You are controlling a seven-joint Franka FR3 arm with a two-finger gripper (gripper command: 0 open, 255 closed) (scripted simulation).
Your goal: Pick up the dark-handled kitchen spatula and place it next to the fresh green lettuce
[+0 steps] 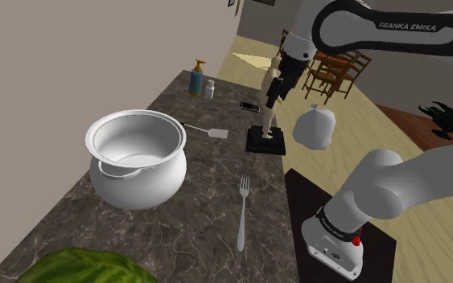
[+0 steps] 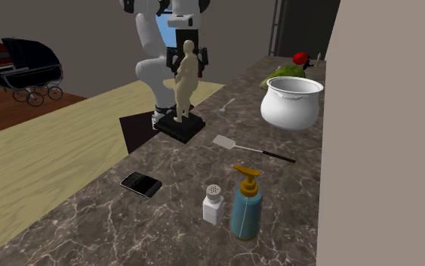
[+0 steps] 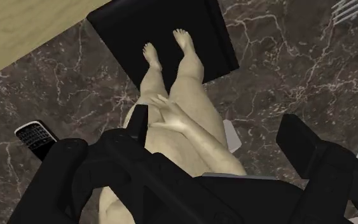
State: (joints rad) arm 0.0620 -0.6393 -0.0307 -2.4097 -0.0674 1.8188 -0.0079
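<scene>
The gripper is observed with its jaws set wide and nothing clasped. In the wrist view the tan figurine is seen between the fingers, close against one and apart from the other. The figurine is mounted upright on a black base near the counter's edge. The spatula, white-bladed with a thin dark handle, is found lying flat on the dark marble counter, just beside the white pot at its 2 o'clock in the shoulder view, apart from the gripper. The lettuce is recorded at the pot's 7 o'clock and a fork at its 4 o'clock. In the second exterior view a phone is noted at the spatula's 8 o'clock, with a shaker and a soap bottle near its 6 o'clock.
</scene>
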